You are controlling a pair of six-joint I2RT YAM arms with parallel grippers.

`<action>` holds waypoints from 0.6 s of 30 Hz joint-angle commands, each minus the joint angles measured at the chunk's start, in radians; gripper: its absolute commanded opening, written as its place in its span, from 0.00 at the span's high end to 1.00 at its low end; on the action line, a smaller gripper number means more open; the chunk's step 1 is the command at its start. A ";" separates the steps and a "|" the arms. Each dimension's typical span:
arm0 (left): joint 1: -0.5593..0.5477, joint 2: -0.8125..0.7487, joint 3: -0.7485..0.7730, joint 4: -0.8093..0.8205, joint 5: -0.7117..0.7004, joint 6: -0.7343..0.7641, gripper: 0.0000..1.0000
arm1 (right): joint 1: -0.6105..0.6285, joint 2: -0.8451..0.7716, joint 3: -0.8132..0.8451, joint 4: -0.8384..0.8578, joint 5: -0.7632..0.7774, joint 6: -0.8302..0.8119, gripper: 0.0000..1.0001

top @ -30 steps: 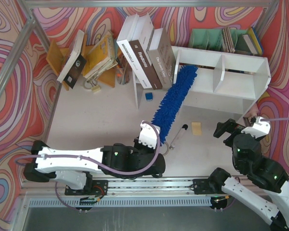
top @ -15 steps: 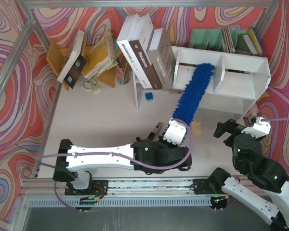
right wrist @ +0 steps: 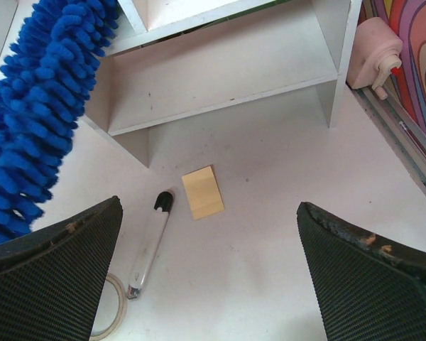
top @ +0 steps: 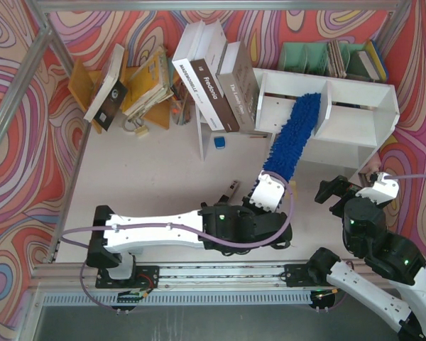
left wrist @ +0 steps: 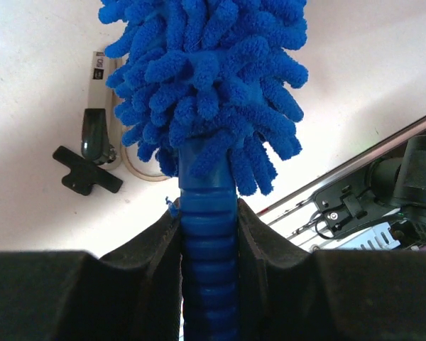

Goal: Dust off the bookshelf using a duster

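The white bookshelf (top: 355,114) lies at the back right with its two compartments open to view. The blue fluffy duster (top: 292,138) slants from my left gripper (top: 271,190) up into the left compartment, its tip by the divider. In the left wrist view the jaws are shut on the duster's ribbed blue handle (left wrist: 208,234), with the shaggy head (left wrist: 206,78) above. My right gripper (top: 334,195) is open and empty, just in front of the shelf's right end. In the right wrist view the duster (right wrist: 35,106) shows at left, and the shelf (right wrist: 220,78) at top.
Large books (top: 213,71) lean at the shelf's left end. A green file rack (top: 309,57) stands behind it and an orange book stand (top: 82,85) at back left. A yellow note (right wrist: 202,192), a marker (right wrist: 149,245) and a tape ring (right wrist: 110,312) lie on the table.
My left arm has moved right with the duster. The duster head has swept from the shelf's left end across the left compartment to the divider. The right arm has not moved.
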 commanded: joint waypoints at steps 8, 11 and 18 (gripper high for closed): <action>0.012 -0.172 -0.061 0.142 -0.111 0.129 1.00 | -0.001 -0.014 0.017 0.001 0.013 -0.002 0.02; 0.027 -0.209 -0.109 0.129 -0.122 0.102 1.00 | -0.002 -0.015 0.017 0.002 0.013 -0.002 0.02; 0.044 -0.256 -0.216 0.118 -0.097 0.040 1.00 | -0.001 -0.012 0.017 0.004 0.013 -0.003 0.02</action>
